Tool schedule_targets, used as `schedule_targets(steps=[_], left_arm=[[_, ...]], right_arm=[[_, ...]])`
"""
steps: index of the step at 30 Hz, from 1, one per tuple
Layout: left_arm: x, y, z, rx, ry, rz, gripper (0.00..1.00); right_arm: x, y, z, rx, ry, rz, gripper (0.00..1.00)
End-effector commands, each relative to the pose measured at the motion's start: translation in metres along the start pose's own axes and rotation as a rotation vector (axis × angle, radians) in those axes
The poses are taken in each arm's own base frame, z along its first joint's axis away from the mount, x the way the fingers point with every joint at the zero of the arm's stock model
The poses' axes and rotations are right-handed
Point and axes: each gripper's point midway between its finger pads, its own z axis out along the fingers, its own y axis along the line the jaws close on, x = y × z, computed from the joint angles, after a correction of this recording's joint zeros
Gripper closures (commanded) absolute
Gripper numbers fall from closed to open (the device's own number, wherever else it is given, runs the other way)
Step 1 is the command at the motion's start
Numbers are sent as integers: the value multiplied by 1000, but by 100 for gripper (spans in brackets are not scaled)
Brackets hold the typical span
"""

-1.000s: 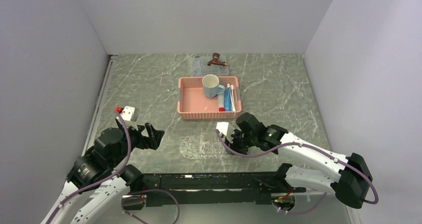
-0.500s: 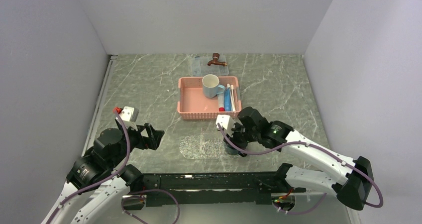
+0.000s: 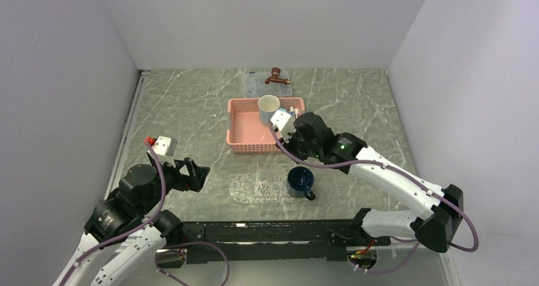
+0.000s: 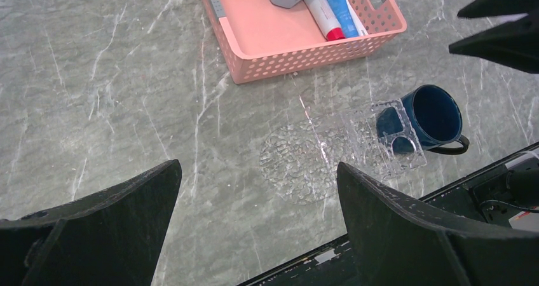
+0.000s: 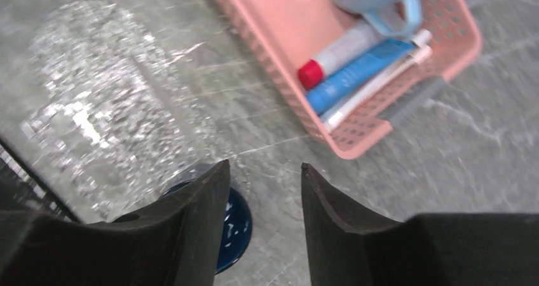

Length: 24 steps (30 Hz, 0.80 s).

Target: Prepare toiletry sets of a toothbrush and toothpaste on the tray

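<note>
Dark mug just beside tray, basket behind; left hand spread wide, right hand part-spread.

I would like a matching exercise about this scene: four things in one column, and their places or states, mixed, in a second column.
Column one
1. dark blue mug
2. pale blue mug
3. brown tap
4. left gripper

Column two
a. inside the pink basket
b. wide open, holding nothing
c. on the table, near the arms' bases
d. at the far end of the table

Pairs: 1-c, 2-a, 3-d, 4-b
</note>
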Motion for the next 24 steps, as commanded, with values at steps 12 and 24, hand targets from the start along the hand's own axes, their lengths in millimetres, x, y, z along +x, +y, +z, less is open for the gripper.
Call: schedule_targets(steps=[12, 24], left_arm=[[-24, -21, 25, 11, 74, 5, 1], [-56, -52, 74, -13, 170, -94, 1]], right_arm=[[-41, -115, -22, 611, -136, 498, 42], [4, -109, -47, 730, -84, 756, 34]])
